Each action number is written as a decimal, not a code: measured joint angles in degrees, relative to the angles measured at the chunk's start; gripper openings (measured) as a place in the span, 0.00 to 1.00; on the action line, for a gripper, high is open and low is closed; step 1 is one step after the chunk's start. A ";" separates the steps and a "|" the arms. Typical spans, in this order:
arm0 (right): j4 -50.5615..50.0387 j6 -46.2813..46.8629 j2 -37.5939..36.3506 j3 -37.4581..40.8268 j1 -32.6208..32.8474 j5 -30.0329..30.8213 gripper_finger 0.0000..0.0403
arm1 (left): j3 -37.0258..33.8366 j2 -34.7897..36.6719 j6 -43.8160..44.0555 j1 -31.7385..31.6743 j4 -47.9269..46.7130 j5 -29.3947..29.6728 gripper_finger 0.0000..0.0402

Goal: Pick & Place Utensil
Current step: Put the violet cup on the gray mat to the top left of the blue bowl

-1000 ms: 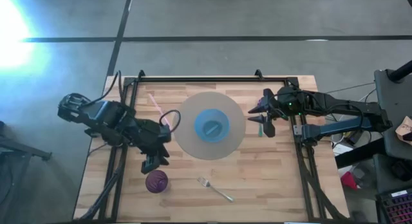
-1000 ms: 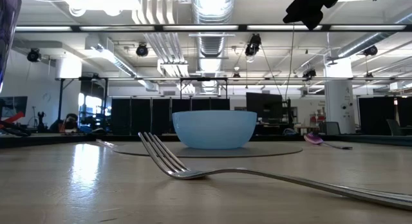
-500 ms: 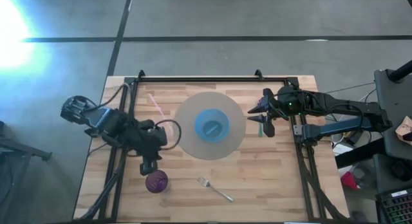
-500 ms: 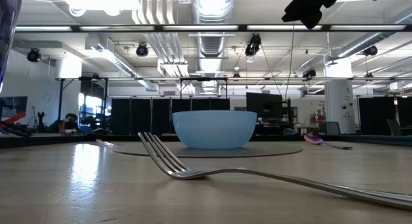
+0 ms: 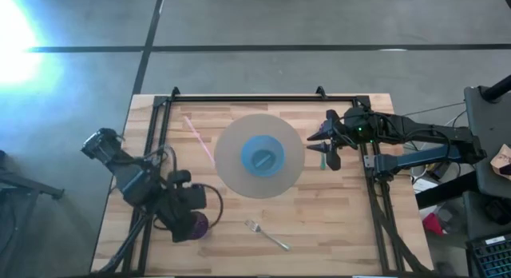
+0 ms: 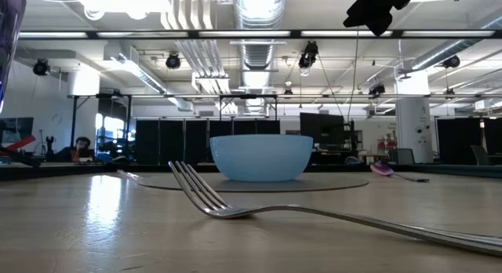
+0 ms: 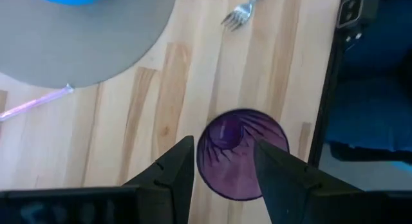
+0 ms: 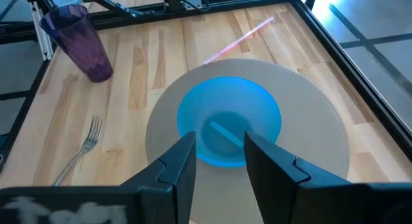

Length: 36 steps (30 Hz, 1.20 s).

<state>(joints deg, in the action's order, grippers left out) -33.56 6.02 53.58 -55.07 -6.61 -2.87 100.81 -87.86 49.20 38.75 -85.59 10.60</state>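
Observation:
A metal fork (image 5: 267, 234) lies near the table's near edge, and fills the foreground of the low view (image 6: 235, 210). A purple cup (image 7: 241, 153) stands upright left of the fork. My left gripper (image 7: 222, 147) is open and hangs over the cup (image 5: 196, 224), one finger on either side of its rim. A blue bowl (image 5: 263, 156) sits on a grey round plate (image 5: 231, 162) with a light blue piece inside (image 8: 225, 134). My right gripper (image 8: 219, 143) is open, hovering by the plate's right rim (image 5: 327, 142).
A pink straw (image 5: 200, 136) lies left of the plate. A small purple spoon (image 6: 388, 171) lies on the table right of the plate. A black frame (image 5: 263, 97) runs along the table's far, left and right edges. Bare wood lies right of the fork.
My left arm has swung from beside the plate's left rim toward the table's near edge and now stands over the purple cup, having turned on the way. The cup, fork, bowl and right arm have stayed put.

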 joint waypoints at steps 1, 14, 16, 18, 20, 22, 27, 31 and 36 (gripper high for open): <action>0.00 0.00 0.00 0.00 0.00 0.00 0.31 | -0.12 -0.44 0.52 0.37 -0.08 0.02 0.38; 0.02 0.20 -0.02 0.01 -0.02 0.00 0.26 | -10.35 1.21 7.13 1.48 1.46 -2.15 0.38; 0.02 0.66 -0.02 0.02 -0.02 0.02 0.27 | -12.04 2.54 8.17 1.48 2.43 -2.15 0.38; 0.04 0.96 -0.02 0.13 -0.01 0.00 0.27 | -14.19 4.07 8.80 1.48 4.32 -2.17 0.38; 0.06 1.09 -0.02 0.27 -0.02 0.00 0.28 | -16.66 5.65 9.42 1.48 6.83 -2.17 0.38; 0.01 1.09 -0.02 0.41 -0.02 0.00 0.28 | -19.41 7.00 9.64 1.48 9.47 -2.18 0.38; 0.06 1.09 -0.02 0.59 -0.02 0.00 0.29 | -25.61 9.26 10.02 1.46 15.13 -3.88 0.38; 0.08 1.09 -0.02 0.57 -0.02 0.00 0.29 | -27.97 9.39 10.02 1.44 16.49 -4.14 0.38; 2.21 1.09 -0.04 0.61 -0.02 0.00 0.26 | -29.37 9.39 10.37 1.39 17.58 -4.14 0.38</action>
<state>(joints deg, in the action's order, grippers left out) -31.34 7.11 53.54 -54.46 -6.63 -2.87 71.44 -78.48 59.56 40.14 -68.01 6.46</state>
